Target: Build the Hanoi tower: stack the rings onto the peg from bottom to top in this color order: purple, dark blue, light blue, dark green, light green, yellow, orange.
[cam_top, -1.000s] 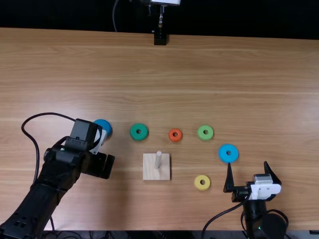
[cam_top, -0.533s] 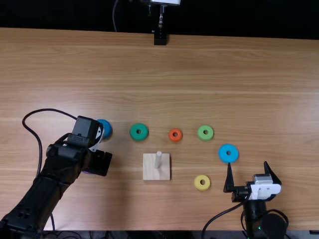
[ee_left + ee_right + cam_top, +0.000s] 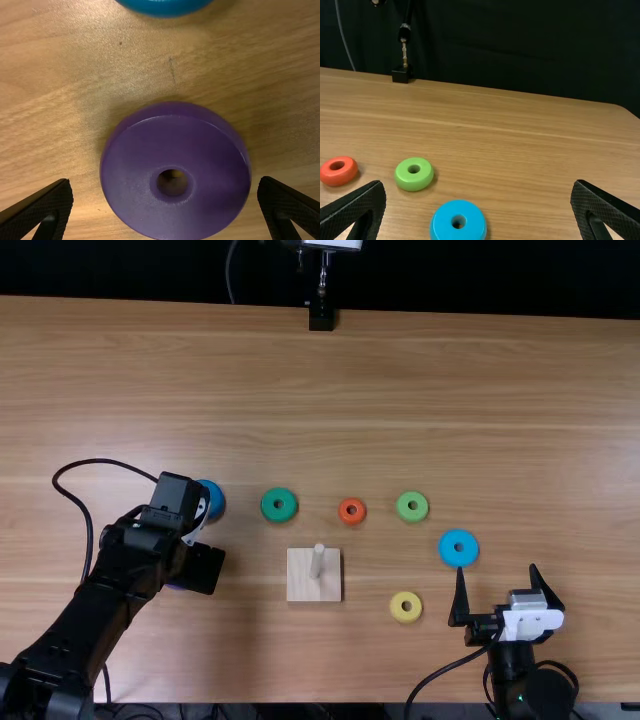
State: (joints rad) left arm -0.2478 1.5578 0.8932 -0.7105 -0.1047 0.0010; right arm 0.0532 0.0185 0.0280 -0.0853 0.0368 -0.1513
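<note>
Top view: the peg [image 3: 317,562] is bare, just below the middle, so all the stacking is left to be done. At the left, the dark blue ring [image 3: 217,502] is partly covered by the left arm [image 3: 90,622], and the purple ring [image 3: 132,192] is nearly all hidden. Up close, it is seen between the open sides of the left end effector [image 3: 165,185], not gripped. At lower right, the right end effector [image 3: 497,572] is open and empty.

No clearly readable text anywhere.
</note>
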